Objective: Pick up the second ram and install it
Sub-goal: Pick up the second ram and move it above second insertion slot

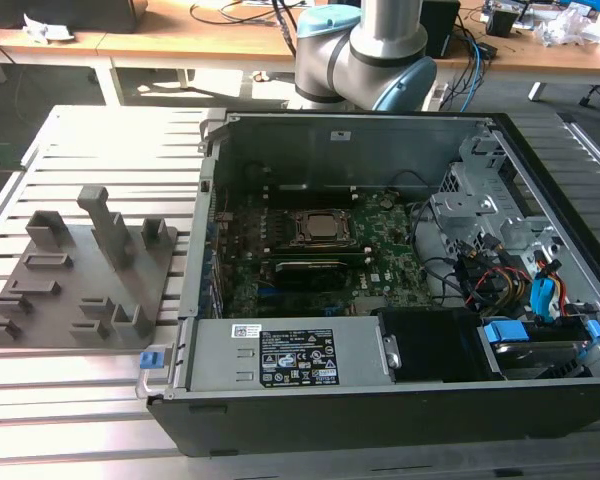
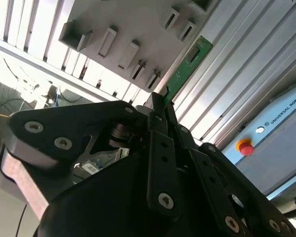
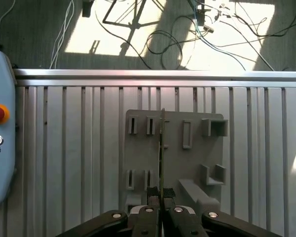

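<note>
in the first wrist view the claw [image 3: 162, 195] is pinched narrow on one end of the second ram [image 3: 162, 148]. the thin green stick shows edge-on over the grey fixture plate [image 3: 192, 163], between its slot blocks. the plate lies on the slatted table [image 3: 64, 158]. in the exterior view the open computer case [image 1: 360, 400] sits just beside the plate, on the exterior view's right.

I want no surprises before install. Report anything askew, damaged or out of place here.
Nothing stands out. In the first wrist view the ram sits straight in the claw, gripped at one end, the grey plate behind it. In the exterior view the open case and its board look orderly.
</note>
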Robot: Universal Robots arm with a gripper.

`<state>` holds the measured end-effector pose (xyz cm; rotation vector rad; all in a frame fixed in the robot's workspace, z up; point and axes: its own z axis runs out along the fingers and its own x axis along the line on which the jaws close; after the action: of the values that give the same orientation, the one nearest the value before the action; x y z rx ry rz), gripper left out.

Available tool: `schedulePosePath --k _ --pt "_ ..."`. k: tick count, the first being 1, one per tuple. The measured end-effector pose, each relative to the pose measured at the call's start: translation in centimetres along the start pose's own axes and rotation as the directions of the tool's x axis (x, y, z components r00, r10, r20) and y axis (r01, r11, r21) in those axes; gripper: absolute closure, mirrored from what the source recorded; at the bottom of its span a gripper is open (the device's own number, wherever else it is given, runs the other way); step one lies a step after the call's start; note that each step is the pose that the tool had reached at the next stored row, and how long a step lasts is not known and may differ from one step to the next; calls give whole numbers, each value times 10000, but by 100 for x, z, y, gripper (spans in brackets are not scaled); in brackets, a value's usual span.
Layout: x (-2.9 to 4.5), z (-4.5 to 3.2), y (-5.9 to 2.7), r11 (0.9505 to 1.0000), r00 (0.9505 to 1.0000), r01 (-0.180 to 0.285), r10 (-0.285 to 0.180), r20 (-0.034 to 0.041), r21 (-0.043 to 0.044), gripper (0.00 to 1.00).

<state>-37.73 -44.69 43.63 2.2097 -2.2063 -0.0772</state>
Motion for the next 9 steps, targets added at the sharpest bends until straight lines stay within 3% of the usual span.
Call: schedulePosePath --k 5,6,7,8,9 --pt "-2 -85 3 10000 10000 0 0 9 0 86" --pt "-1 -88 1 10000 9999 8 -8 103 -1 86" --pt "-1 -88 1 10000 9996 14 -14 269 -3 86" --pt "-2 -87 1 10000 9984 27 -27 562 -2 86" --pt "-2 -87 1 10000 9976 33 -33 688 -1 86"
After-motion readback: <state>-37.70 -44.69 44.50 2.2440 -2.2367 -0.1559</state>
